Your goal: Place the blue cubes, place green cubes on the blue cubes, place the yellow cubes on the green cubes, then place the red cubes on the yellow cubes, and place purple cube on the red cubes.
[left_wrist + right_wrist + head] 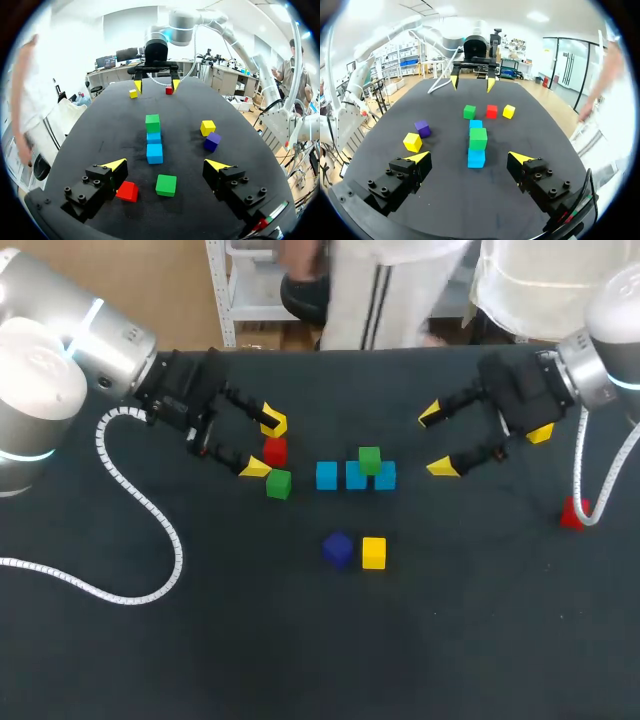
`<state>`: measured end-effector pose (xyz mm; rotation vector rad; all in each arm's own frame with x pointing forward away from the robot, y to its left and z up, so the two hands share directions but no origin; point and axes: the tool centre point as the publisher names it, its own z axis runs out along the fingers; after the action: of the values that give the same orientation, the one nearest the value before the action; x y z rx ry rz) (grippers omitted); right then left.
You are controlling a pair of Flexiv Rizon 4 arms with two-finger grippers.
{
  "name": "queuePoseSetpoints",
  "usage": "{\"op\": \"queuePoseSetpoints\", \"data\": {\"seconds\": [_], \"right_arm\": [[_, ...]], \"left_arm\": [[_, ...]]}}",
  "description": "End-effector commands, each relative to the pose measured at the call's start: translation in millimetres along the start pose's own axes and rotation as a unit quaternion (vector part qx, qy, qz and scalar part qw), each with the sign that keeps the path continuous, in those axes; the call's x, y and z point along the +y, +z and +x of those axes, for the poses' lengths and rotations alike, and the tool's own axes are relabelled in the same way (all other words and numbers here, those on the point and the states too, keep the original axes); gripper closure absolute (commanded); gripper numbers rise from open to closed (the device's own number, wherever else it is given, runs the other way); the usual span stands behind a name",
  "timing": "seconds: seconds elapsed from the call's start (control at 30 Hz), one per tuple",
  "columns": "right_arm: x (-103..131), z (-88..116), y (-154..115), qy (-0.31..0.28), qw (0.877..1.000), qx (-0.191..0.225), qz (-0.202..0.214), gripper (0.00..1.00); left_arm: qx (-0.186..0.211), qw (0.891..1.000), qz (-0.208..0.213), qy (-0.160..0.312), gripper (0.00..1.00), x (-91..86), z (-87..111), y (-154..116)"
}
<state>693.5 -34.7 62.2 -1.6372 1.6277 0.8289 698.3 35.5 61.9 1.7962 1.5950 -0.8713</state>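
Three blue cubes (326, 476) stand in a row at mid-table. A green cube (369, 460) rests on top, toward the row's right end. A purple cube (337, 548) and a yellow cube (374, 552) lie nearer the front. My left gripper (262, 445) is open left of the row, with a red cube (275, 451) and a second green cube (278, 483) by its tips. Another yellow cube (508, 111) lies beside them. In the left wrist view that gripper (166, 165) holds nothing. My right gripper (437, 441) is open and empty right of the row.
A yellow cube (540, 433) sits by my right arm's wrist. Another red cube (572, 512) lies near the right arm's white cable (582, 480). The left arm's cable (150, 515) loops over the cloth at the left.
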Motion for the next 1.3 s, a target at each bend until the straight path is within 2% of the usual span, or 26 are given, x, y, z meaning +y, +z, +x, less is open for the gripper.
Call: {"op": "queuePoseSetpoints", "data": {"seconds": [0.03,1.0,1.13,1.3], "right_arm": [[3.3,0.6,-3.2,-0.004,1.000,-0.007,0.000,0.00],[4.2,1.1,-11.6,-0.002,1.000,-0.018,-0.004,0.00],[4.2,1.1,-11.6,-0.002,1.000,-0.018,-0.004,0.00],[4.2,1.1,-11.6,-0.002,1.000,-0.018,-0.004,0.00]], "left_arm": [[0.000,1.000,0.002,0.001,0.00,1.8,0.5,0.0],[0.000,1.000,0.002,0.001,0.00,1.8,0.5,0.0],[0.050,0.998,-0.001,0.049,0.00,-14.6,-15.0,-3.6],[0.144,0.987,0.012,0.063,0.00,-29.9,-29.3,5.9]]}}
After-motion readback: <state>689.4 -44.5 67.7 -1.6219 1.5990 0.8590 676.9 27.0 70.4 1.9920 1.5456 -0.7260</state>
